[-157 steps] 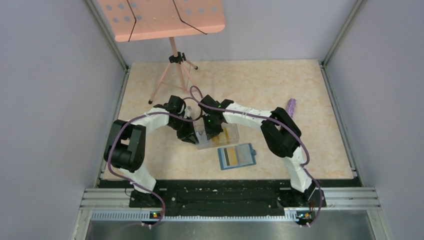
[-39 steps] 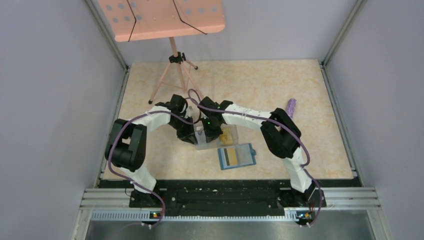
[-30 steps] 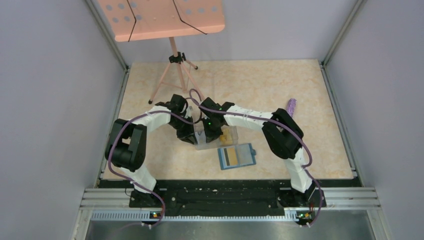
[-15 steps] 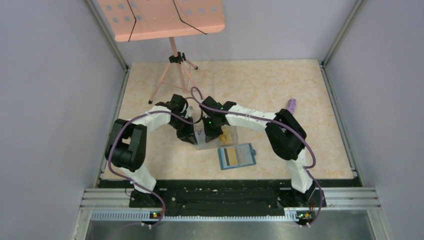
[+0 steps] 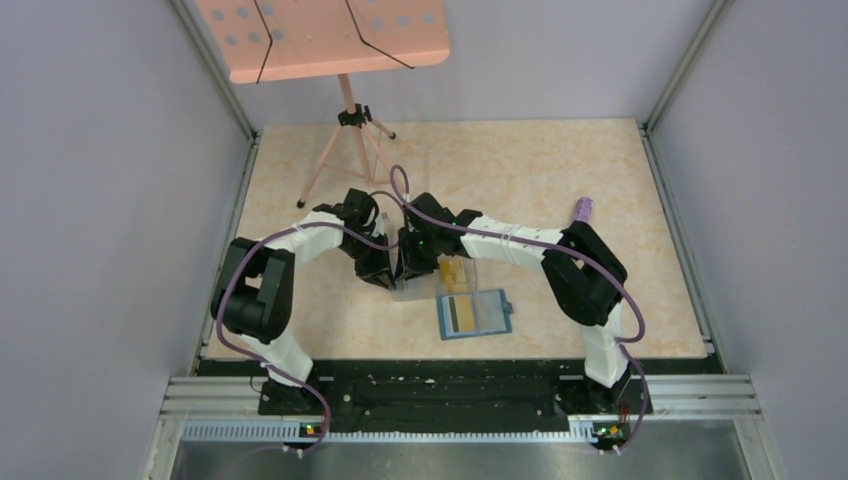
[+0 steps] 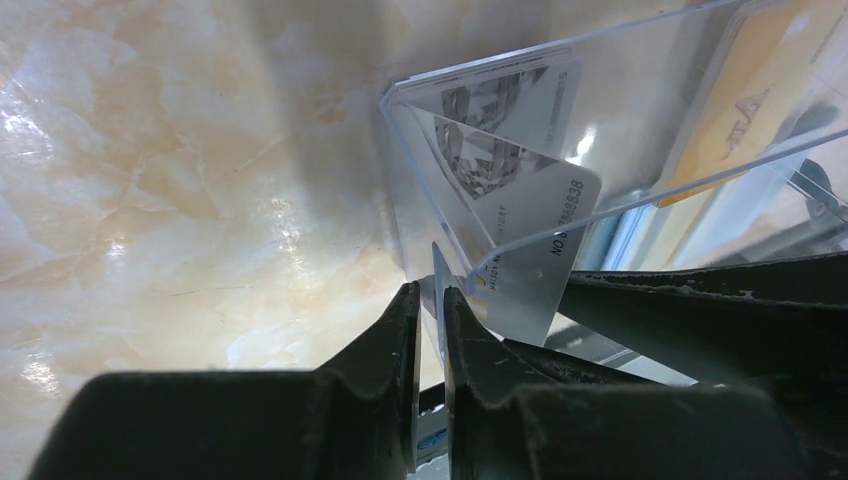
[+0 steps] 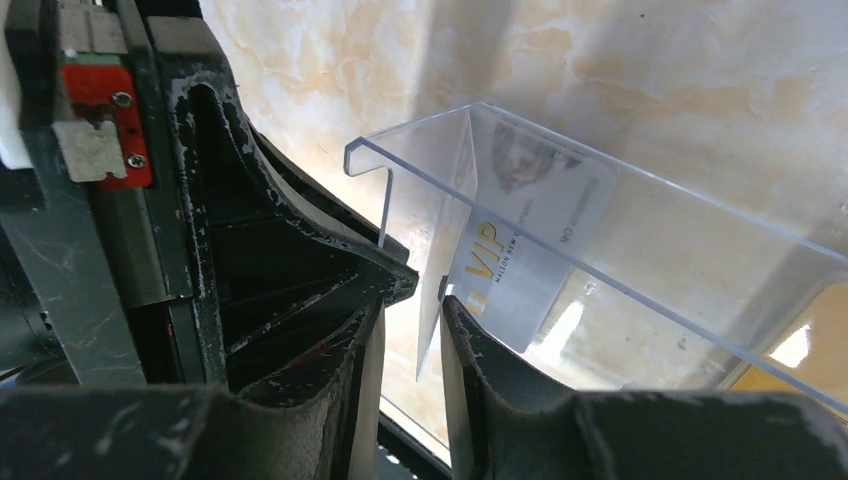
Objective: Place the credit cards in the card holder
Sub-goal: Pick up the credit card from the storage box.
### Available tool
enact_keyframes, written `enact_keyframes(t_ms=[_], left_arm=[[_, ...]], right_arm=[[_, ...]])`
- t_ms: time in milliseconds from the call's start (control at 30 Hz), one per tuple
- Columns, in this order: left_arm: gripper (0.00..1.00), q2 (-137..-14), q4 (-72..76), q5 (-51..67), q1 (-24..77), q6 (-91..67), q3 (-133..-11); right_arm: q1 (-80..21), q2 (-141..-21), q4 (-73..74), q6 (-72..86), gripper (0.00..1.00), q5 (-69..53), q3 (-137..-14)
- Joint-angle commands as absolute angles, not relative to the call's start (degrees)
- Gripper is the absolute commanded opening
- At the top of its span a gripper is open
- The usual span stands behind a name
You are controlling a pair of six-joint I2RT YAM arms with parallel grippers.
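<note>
The teal card holder (image 5: 488, 313) lies open near the front of the table with a yellow-gold credit card (image 5: 460, 313) on it. Just behind it stands a clear plastic box (image 5: 432, 280). It holds a pale grey card (image 7: 525, 255) (image 6: 528, 250) and a yellow card (image 5: 456, 272) (image 6: 750, 100). My left gripper (image 5: 388, 272) (image 6: 430, 295) is shut on the box's end wall. My right gripper (image 5: 413, 268) (image 7: 410, 290) reaches into the same end. Its jaws stand slightly apart, with a thin pale edge resting against the right finger (image 7: 470, 340).
A pink music stand (image 5: 340, 40) on a tripod (image 5: 345, 140) stands at the back left. A purple object (image 5: 581, 213) lies at the right, behind the right arm's elbow. Metal frame rails run along both sides of the table.
My right gripper slid left along the box towards the left gripper, and its jaws have parted from shut. The right elbow swung outward to the right. The left gripper stayed put.
</note>
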State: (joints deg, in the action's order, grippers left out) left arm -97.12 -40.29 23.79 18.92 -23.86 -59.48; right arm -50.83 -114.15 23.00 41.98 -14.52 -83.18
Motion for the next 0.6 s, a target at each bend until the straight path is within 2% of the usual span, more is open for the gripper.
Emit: enact_keyframes(t_ms=[0,100,167,300,500,567], left_arm=[[0.00,-97.54,-39.27,26.55,19.49,-22.69,-61.00],[0.00,-97.47,-39.31,26.54,19.46,-22.68,-60.92],[0.00,-97.45,-39.33,26.48,19.48,-22.62,-60.91],[0.00,-97.46,-39.41,26.20,19.51,-22.75,-60.99],[0.00,-96.29,-39.46,25.11,19.45,-22.87,-61.43],[0.00,-96.01,-39.62,24.88,19.44,-22.85,-61.65]], right_arm=[[-51.23,-111.66,17.80,42.47,0.27,-16.94,-83.43],[-51.28,-112.99,19.60,42.01,0.25,-16.15,-84.30],[-51.32,-113.56,21.55,41.47,0.18,-14.70,-85.13],[-51.25,-114.67,25.37,39.78,0.10,-12.46,-86.62],[-51.25,-116.07,25.91,38.97,0.13,-13.95,-87.12],[-51.32,-115.79,24.62,39.30,0.06,-14.70,-86.59]])
